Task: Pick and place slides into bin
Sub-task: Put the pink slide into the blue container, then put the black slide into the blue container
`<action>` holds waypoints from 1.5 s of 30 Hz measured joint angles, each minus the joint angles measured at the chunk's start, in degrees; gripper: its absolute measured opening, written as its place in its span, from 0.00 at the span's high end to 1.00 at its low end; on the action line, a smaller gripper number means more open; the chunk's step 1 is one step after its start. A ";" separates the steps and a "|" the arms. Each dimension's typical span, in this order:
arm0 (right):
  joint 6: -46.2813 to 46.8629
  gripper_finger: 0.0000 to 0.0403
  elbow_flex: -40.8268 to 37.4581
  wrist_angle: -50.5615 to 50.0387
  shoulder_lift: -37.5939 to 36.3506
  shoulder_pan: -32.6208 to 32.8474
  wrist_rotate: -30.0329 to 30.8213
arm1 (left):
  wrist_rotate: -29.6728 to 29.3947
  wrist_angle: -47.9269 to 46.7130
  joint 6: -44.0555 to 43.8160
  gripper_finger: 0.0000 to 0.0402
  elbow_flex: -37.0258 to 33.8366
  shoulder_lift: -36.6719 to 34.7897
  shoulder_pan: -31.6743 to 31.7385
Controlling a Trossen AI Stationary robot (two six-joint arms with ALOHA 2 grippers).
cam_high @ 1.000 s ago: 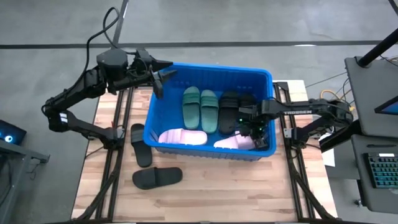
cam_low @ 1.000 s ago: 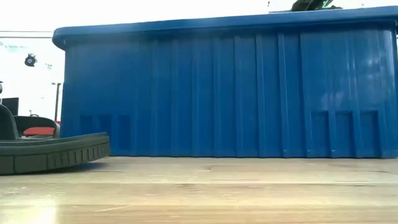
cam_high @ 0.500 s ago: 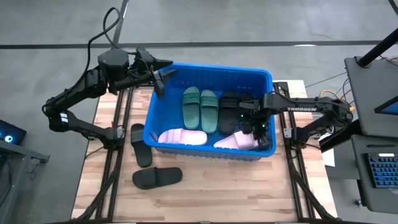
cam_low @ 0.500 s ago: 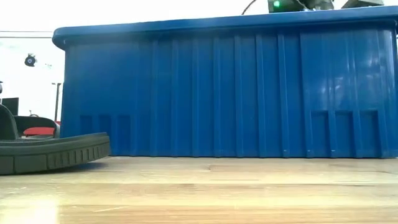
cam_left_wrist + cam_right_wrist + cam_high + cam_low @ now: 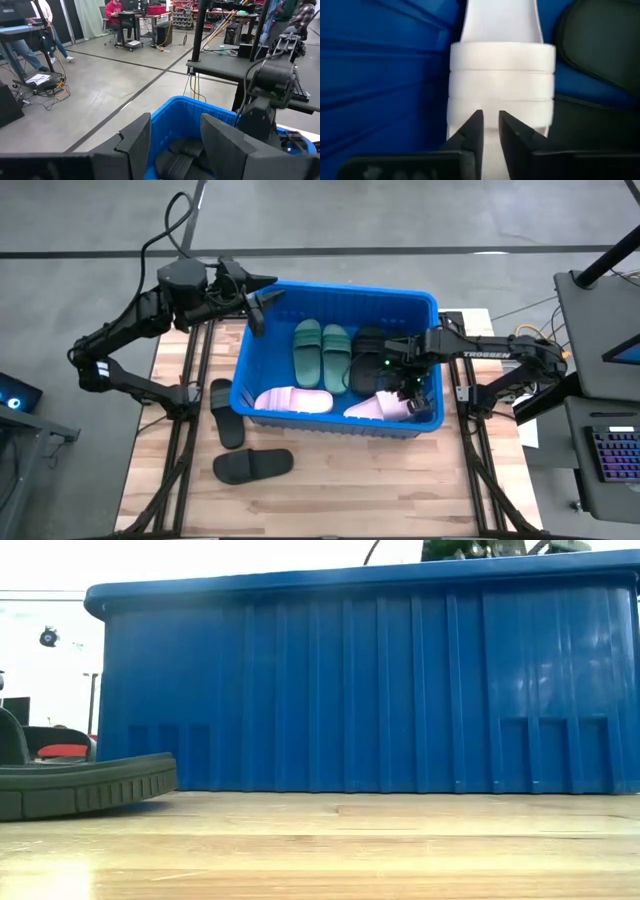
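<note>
Right gripper (image 5: 402,377): risen since a second ago inside the large bright blue plastic bin (image 5: 335,293), fingers slightly parted, holding nothing; pale pink foam slide (image 5: 501,70) lies released directly beneath; two black slides (image 5: 254,465) remain outside.

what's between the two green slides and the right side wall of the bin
In the high view, the black slides lie right beside the green slides, and the right gripper hangs over the pink slide near the bin wall.

Grey concrete floor (image 5: 100,85) with dark seam lines; black desks (image 5: 220,67); seated person (image 5: 116,12); keyboard (image 5: 612,455).
</note>
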 joint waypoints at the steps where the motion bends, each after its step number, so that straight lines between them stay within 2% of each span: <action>1: -0.05 0.91 -1.22 0.59 0.02 0.00 0.00 | 0.00 0.00 0.00 0.61 0.00 -0.04 0.00; 5: 0.03 0.97 -6.73 5.20 0.02 -0.03 -0.76 | 0.00 -0.58 0.68 0.61 0.00 -0.21 0.00; 8: 0.32 0.98 -10.58 9.13 0.00 -0.07 -5.27 | -0.01 -1.49 1.19 0.61 0.00 -0.26 0.00; 16: 1.77 0.98 -15.62 17.08 1.14 -0.59 -6.89 | -0.02 -1.46 1.20 0.61 0.00 -0.28 0.09; 22: 0.67 0.98 -15.64 17.29 7.95 -1.29 -9.62 | -0.04 -1.35 1.09 0.61 0.00 -0.28 0.21; 27: 0.21 0.98 -13.18 17.02 10.24 -1.41 -10.11 | -0.02 -1.14 0.94 0.61 0.00 -0.28 0.20; 40: 5.15 0.98 -7.77 11.73 0.99 -2.54 -9.41 | -0.03 -1.19 0.96 0.61 0.00 -0.31 0.20; 45: 4.71 0.98 -7.31 13.53 -0.87 -2.67 -5.00 | -0.02 -1.20 0.98 0.61 0.00 -0.31 0.21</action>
